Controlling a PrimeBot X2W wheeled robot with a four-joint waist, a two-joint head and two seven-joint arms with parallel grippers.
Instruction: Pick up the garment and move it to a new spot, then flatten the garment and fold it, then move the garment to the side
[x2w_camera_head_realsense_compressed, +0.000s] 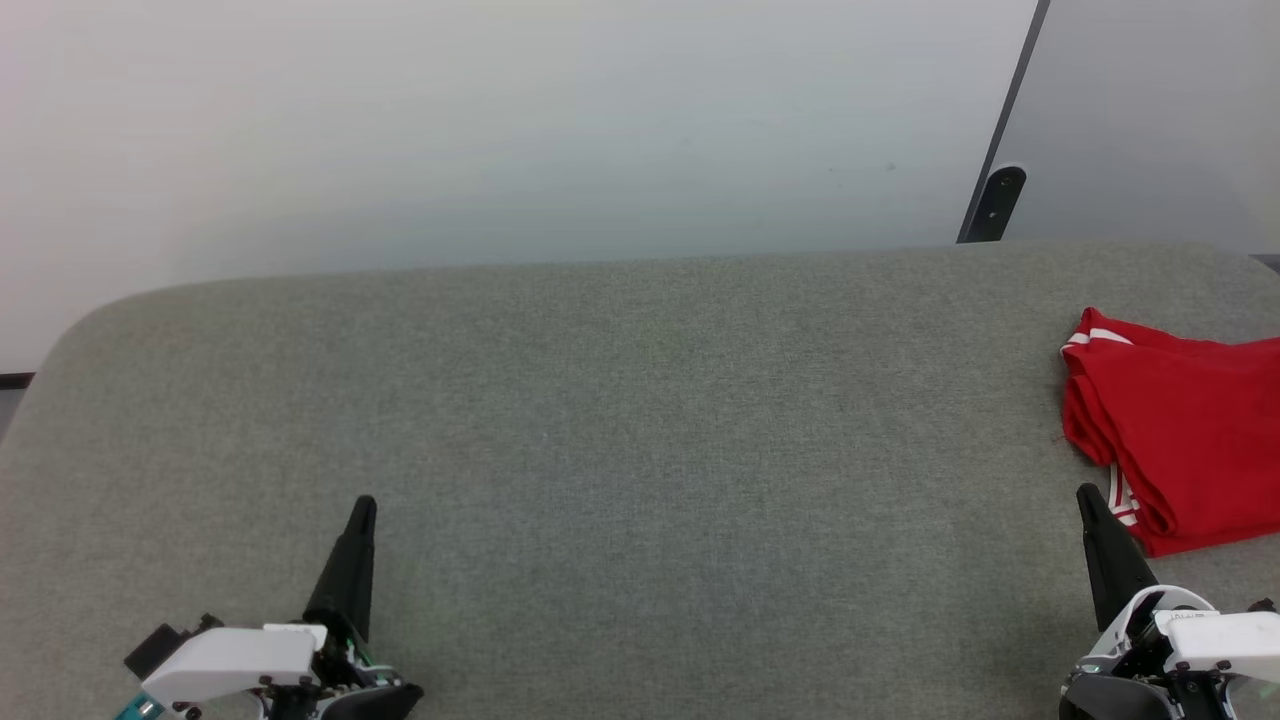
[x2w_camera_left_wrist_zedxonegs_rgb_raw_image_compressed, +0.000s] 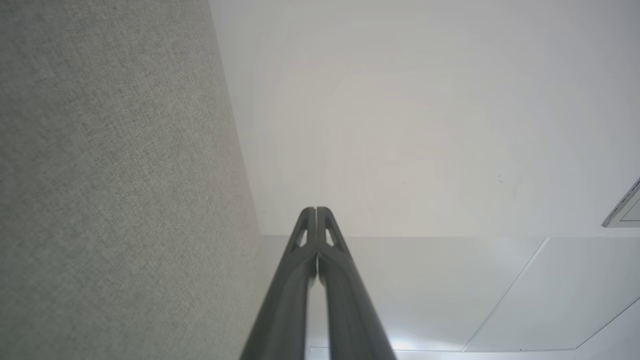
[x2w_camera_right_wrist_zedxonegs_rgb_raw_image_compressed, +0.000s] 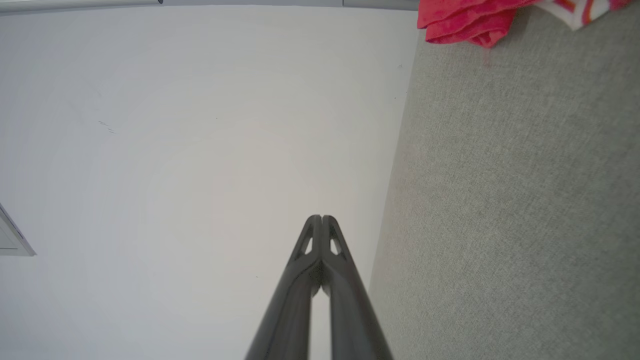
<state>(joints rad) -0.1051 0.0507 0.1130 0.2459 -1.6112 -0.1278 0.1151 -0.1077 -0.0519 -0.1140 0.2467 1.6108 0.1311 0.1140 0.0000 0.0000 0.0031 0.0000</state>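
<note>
Nearest, left gripper (x2w_camera_head_realsense_compressed: 364, 505) and right gripper (x2w_camera_head_realsense_compressed: 1086, 497), both pressed shut on nothing, well above the grey table (x2w_camera_head_realsense_compressed: 640, 430). At the table's right side, near the right fingertips, the garment (x2w_camera_head_realsense_compressed: 1180, 420), folded in a bundle. Looks like the last step, likely done; calls only for keeping clear.

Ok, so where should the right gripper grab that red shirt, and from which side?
Grab the red shirt at its thick rolled fold nearest the right gripper, coming in from the middle of the table. That edge stands bunched in layers, so an opened gripper could probably close over it; the rest lies flat.
</note>
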